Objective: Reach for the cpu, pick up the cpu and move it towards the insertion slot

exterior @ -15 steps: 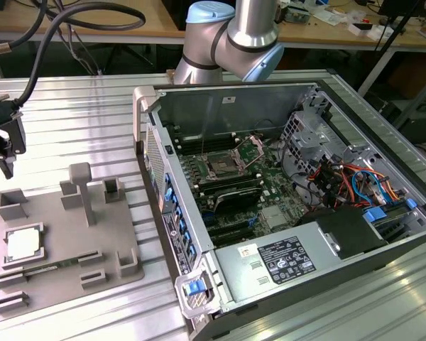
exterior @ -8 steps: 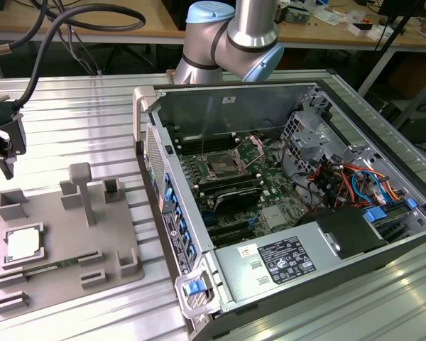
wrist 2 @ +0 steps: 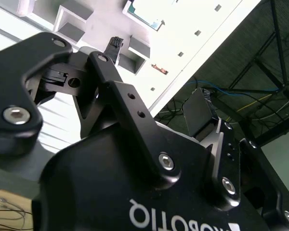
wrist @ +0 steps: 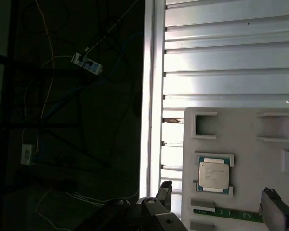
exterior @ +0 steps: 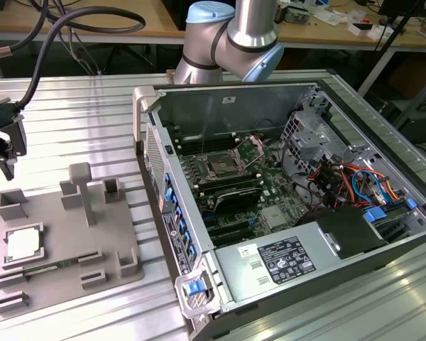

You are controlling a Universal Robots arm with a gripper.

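The cpu (exterior: 25, 244), a small square silvery chip, lies flat in a recess of the grey tray (exterior: 64, 234) at the exterior view's left. My gripper (exterior: 11, 153) hangs above and just behind it, apart from it. In the first wrist view the gripper (wrist: 219, 197) is open, with the cpu (wrist: 214, 174) seen between its two spread dark fingertips (wrist: 164, 190). The second wrist view shows one finger (wrist 2: 116, 44) and a corner of the cpu (wrist 2: 144, 12). The insertion slot (exterior: 219, 168) sits on the motherboard inside the open computer case.
The open computer case (exterior: 149, 128) stands to the exterior view's right of the tray. Upright grey posts (exterior: 82, 188) rise from the tray, and a green memory strip (wrist: 231, 213) lies beside the cpu. The ribbed metal table's edge (wrist: 151, 96) runs close to the tray.
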